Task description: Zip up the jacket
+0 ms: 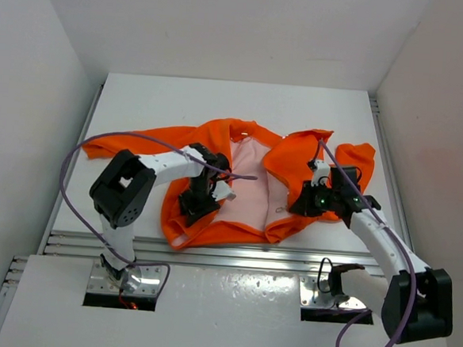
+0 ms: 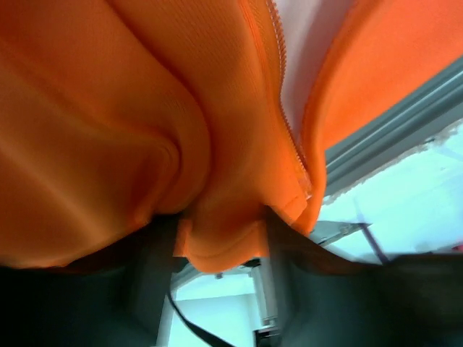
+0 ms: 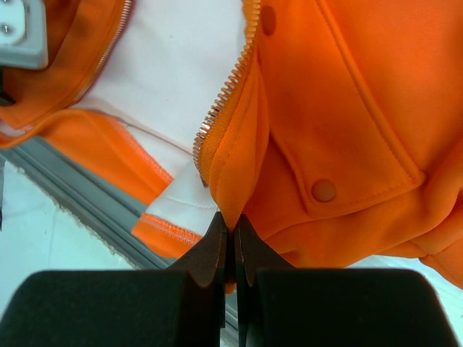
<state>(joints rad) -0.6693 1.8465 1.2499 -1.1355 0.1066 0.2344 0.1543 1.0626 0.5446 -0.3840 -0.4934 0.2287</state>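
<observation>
Two zipper halves well apart, pale lining between; long axis runs hem-near-me to collar-far. Jacket spread open on table. My right pincer clamped on right front's hem corner; my left pincer straddles left hem, whether gripping I cannot tell.

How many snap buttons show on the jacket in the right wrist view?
2. One snap sits on the pocket flap of the jacket. The second snap is higher up, beside the zipper teeth. More may be hidden in the folds.
</observation>
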